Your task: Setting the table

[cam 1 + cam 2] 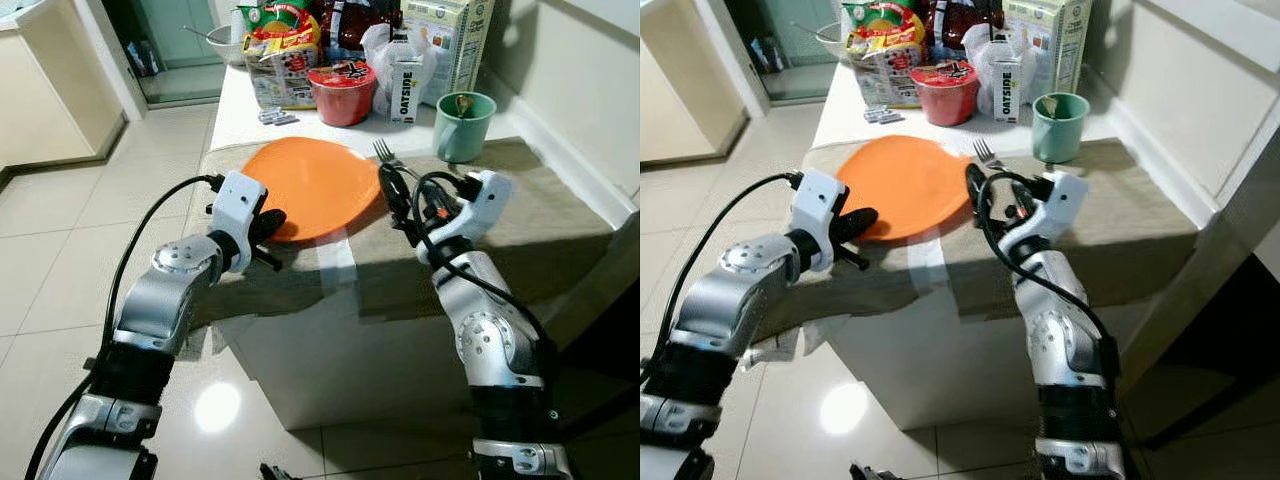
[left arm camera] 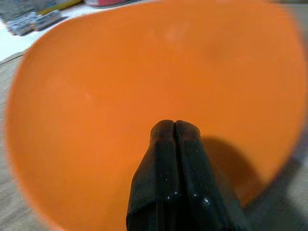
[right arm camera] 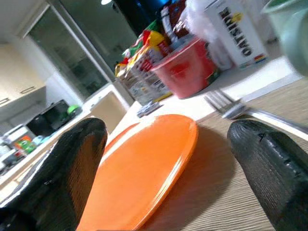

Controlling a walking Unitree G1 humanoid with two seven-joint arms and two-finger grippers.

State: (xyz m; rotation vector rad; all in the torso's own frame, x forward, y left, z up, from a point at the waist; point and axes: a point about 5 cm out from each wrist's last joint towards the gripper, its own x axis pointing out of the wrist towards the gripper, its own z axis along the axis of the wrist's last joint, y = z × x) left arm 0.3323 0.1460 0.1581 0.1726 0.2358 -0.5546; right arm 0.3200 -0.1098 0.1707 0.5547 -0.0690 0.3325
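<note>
I stand before a white tabletop whose near part is covered by a beige woven cloth, with glossy pale floor tiles to my left and a pale wall along the right. My left arm reaches forward from the left, and my left pincer lies with its two black fingers pressed together, their tips resting over the near left edge of the orange plate, which sits tilted on the cloth, its right side raised, near the middle of the tabletop. Beyond the plate, on the bare white far part, stand a red cup of noodles, snack packets, an oat milk carton and a taller box. My right arm bends up from the near right, and my right pincer has its fingers spread apart just beside the plate's right edge, holding nothing. A metal fork lies on the cloth just beyond that pincer, tines pointing far, near the plate's right rim. Farther right, a green mug stands upright at the cloth's far edge.
</note>
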